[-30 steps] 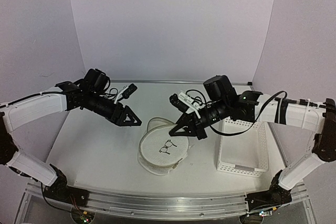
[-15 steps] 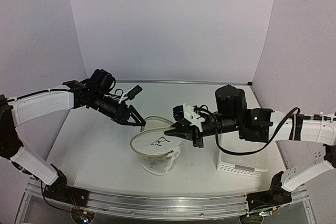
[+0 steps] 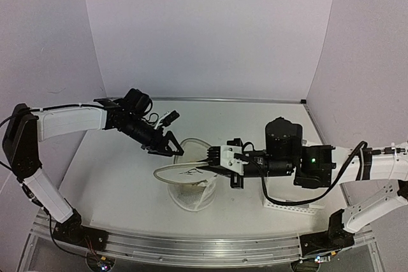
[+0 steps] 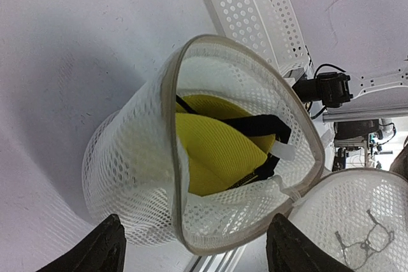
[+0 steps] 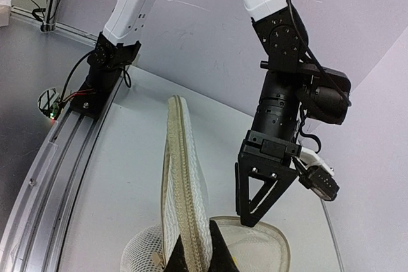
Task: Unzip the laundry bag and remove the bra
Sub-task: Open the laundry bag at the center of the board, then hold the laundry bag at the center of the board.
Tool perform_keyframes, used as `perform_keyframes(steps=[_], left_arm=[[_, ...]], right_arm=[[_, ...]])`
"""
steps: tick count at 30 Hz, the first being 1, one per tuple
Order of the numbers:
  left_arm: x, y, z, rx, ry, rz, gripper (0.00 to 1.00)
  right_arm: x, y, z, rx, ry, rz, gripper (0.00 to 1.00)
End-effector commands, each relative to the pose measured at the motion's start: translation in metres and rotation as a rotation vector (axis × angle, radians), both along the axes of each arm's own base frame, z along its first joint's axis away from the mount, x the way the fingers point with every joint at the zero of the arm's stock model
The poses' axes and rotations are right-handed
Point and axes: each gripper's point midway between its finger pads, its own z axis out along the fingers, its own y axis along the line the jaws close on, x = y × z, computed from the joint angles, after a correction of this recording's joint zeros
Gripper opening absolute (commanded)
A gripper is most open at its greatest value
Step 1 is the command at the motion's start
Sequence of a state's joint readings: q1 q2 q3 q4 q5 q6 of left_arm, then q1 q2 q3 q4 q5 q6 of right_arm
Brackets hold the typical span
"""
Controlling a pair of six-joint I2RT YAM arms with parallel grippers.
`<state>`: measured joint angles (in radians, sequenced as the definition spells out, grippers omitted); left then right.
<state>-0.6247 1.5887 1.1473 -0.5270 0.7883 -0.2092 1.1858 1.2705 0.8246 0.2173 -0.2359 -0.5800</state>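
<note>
Your right gripper (image 3: pixel 213 157) pinched the lid rim of the laundry bag (image 3: pixel 186 197), printed with a bra outline (image 3: pixel 189 171); your left gripper (image 3: pixel 172 151) gaped, empty.

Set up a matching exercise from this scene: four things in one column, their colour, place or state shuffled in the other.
1. bra
2. left end effector
3. right end effector
4. perforated basket

A. open, facing the bag's mouth
B. white, on the table's right side
C. yellow, inside the laundry bag
D. shut on the bag's zipper rim

Pairs: 1-C, 2-A, 3-D, 4-B
</note>
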Motion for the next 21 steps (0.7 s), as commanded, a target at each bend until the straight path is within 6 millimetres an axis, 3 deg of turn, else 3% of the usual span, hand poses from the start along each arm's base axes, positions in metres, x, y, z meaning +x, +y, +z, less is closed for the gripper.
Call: perform_keyframes(steps=[1,6,17,21], left_arm=[[0.021,-0.018,0.027,-0.038,-0.087,0.003,0.77],[0.032,-0.027,0.027,-0.028,-0.092,0.006,0.77],[0.030,-0.022,-0.015,0.118,-0.051,-0.008,0.67],[0.027,-0.024,-0.017,0.117,-0.042,-0.030,0.53]], right_arm=[[-0.004,-0.003,0.029,0.085,-0.047,0.000,0.00],[-0.012,0.000,0.020,0.068,-0.046,0.023,0.00],[-0.019,0.001,0.020,0.070,-0.062,0.036,0.00],[-0.022,0.002,0.019,0.068,-0.060,0.050,0.00]])
